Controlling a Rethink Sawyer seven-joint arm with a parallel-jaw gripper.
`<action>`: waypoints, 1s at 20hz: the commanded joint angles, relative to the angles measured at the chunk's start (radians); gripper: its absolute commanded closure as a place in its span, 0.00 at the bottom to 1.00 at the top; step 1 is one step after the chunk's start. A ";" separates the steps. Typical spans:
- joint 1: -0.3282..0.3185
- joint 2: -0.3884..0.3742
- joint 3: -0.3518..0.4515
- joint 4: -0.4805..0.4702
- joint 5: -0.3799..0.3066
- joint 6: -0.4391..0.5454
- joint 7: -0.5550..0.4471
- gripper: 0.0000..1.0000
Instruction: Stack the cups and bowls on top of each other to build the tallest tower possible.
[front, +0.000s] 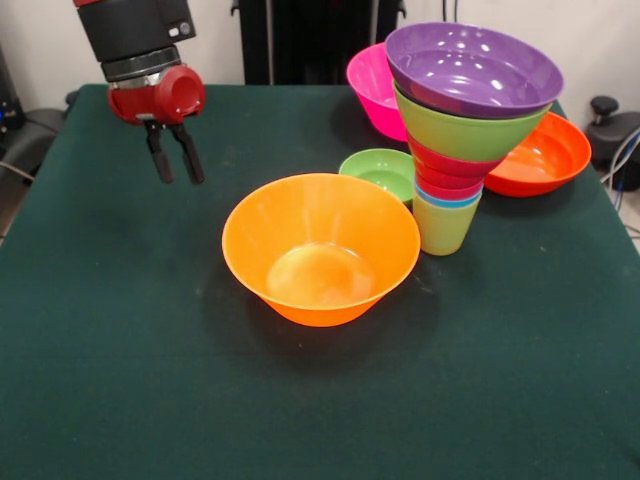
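At about ten o'clock on the dark green surface, the red and black arm comes down at a slant, its wrist pointing at the cloth. Its two black fingers hang slightly apart with nothing between them, clear above the surface. Toward four o'clock from the fingers, well apart, the big orange bowl sits upright at the middle. Just behind its rim at one o'clock is the small green bowl. Right of that stands the tower: a yellow-green cup at the bottom, a blue rim and red pieces nested above it, then a lime green bowl and a purple bowl on top. Behind the tower a pink bowl peeks out at eleven o'clock, and a red-orange bowl lies at three o'clock.
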 joint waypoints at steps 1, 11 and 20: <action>0.076 0.052 -0.009 -0.092 -0.023 0.046 -0.067 0.00; 0.109 0.075 -0.034 -0.112 -0.035 0.003 -0.035 0.00; 0.134 0.051 -0.040 -0.109 -0.013 0.011 -0.008 0.00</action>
